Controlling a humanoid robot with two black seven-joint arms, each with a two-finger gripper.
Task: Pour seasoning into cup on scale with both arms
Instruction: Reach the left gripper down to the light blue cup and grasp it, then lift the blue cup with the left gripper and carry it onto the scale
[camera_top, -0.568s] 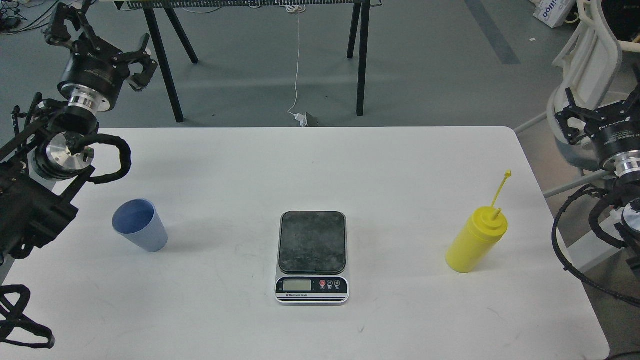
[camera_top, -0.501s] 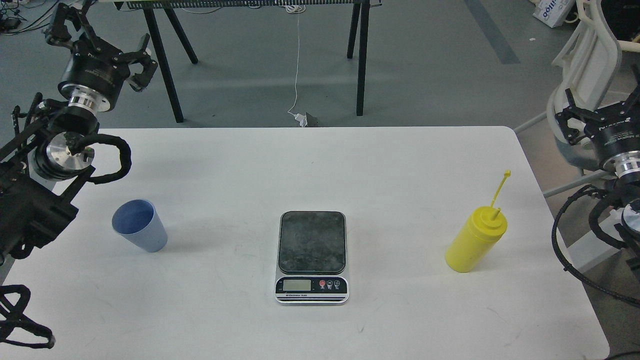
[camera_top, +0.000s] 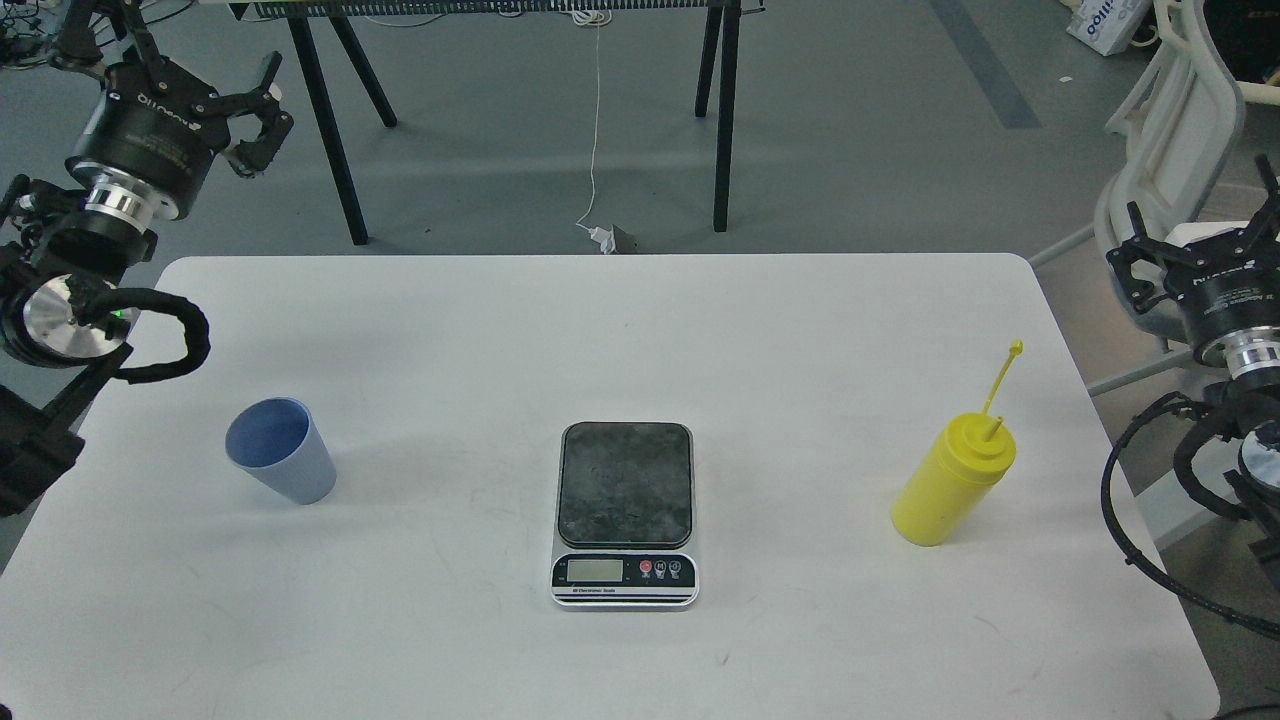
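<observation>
A grey-plated kitchen scale (camera_top: 624, 512) sits at the centre of a white surface (camera_top: 600, 330), with a light blue cup (camera_top: 281, 450) standing upright well to its left and a yellow seasoning bottle (camera_top: 952, 480) upright well to its right, its cap strap sticking up. The left tool (camera_top: 160, 62) hangs beyond the surface's far left corner with its prongs spread and nothing between them. The right tool (camera_top: 1195, 232) hangs off the right edge, likewise spread and empty, apart from the bottle.

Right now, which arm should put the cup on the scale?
Left. The cup stands on the table's left side, near the left gripper; the scale is bare. The right gripper hangs off the table's right edge.
</observation>
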